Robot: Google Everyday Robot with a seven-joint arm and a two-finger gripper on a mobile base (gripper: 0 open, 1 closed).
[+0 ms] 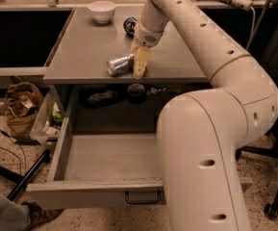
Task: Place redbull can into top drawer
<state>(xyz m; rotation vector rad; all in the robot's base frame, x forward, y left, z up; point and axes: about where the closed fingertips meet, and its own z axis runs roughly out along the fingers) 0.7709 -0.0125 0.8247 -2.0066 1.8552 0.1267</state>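
Observation:
The redbull can (119,64), slim and silver, lies on its side near the front edge of the grey counter (81,57). My gripper (140,67) comes down from above at the can's right end, touching or almost touching it. The top drawer (95,194) stands pulled out wide below the counter; its inside is bare but for a few dark items at the back and its dark wire handle (142,197) shows at the front panel. My arm covers the drawer's right part.
A white bowl (102,9) and a short dark can (130,25) stand at the back of the counter. A tan bag (19,110) and cables lie on the floor at left. A person's leg (4,216) is at the bottom left. A chair base (273,206) is at right.

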